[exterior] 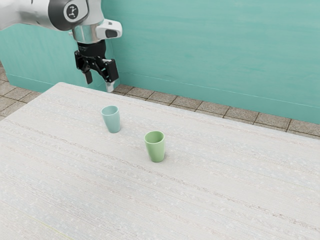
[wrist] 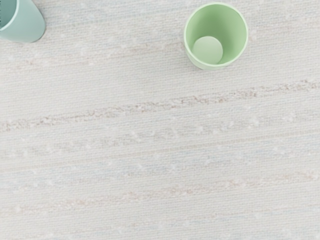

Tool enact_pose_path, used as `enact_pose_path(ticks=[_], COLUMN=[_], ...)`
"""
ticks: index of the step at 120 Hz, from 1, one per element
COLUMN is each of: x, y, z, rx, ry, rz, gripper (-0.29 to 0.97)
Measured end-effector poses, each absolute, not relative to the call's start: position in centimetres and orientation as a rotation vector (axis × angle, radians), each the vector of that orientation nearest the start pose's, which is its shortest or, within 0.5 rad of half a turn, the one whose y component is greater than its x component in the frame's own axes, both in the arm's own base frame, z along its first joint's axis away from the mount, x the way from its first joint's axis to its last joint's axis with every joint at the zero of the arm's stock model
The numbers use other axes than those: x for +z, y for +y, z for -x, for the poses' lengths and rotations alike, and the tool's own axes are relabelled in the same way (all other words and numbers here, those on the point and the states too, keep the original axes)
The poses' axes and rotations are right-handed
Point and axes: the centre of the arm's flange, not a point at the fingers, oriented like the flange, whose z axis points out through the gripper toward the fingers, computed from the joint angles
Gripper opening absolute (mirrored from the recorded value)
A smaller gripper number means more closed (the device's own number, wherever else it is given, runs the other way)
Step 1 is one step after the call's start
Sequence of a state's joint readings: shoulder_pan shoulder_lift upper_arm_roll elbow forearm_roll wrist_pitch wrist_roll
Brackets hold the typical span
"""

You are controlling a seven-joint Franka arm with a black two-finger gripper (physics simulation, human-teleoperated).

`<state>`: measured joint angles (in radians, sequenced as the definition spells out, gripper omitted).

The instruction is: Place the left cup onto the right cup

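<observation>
Hovering high near the table (exterior: 225,190) edge, gripper (exterior: 99,81) jaws spread; teal cup (exterior: 111,119) and green cup (exterior: 155,146) upright, apart

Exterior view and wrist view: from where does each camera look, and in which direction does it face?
Exterior view: beside the arm, raised, looking down across the table toward the teal wall; it shows the arm's end and the open gripper.
Wrist view: on the arm's wrist, looking straight down at the table.
Shared: the teal cup, the green cup and the table.
</observation>
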<state>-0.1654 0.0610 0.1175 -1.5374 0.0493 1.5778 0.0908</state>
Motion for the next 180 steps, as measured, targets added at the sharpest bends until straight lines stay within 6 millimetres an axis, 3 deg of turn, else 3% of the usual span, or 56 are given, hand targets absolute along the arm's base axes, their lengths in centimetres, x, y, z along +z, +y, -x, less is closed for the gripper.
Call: enact_pose_path(ticks=[48,72,118,180], x=[60.1,58.7,53.8,47.0], y=[-2.3,-1.5,2.2,6.1], z=[-57.6,-58.7,-63.9,-68.9], rx=[0.024,0.036,0.107,0.183], ry=[0.22,0.199,0.148,0.236], rz=[3.078,3.078,3.086,3.148], gripper=[0.68,0.68,0.68,0.68])
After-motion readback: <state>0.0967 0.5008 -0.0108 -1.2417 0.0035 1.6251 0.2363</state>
